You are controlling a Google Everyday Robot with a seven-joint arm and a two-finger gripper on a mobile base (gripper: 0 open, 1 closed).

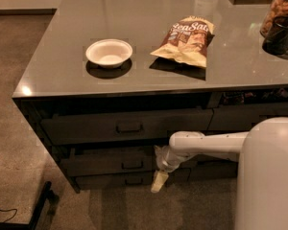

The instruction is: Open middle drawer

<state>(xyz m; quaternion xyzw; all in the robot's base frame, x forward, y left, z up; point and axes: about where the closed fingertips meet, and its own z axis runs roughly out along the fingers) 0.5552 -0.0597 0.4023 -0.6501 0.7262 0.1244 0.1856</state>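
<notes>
The middle drawer is a dark grey-brown front with a small bar handle at its centre. It sits under the taller top drawer and above the slim bottom drawer. My gripper hangs from the white arm that reaches in from the right. It points down in front of the right end of the middle and bottom drawers, to the right of the middle handle and apart from it.
On the grey counter stand a white bowl, a chip bag, a dark cup and a jar. My white body fills the lower right. A dark base leg lies on the floor at the lower left.
</notes>
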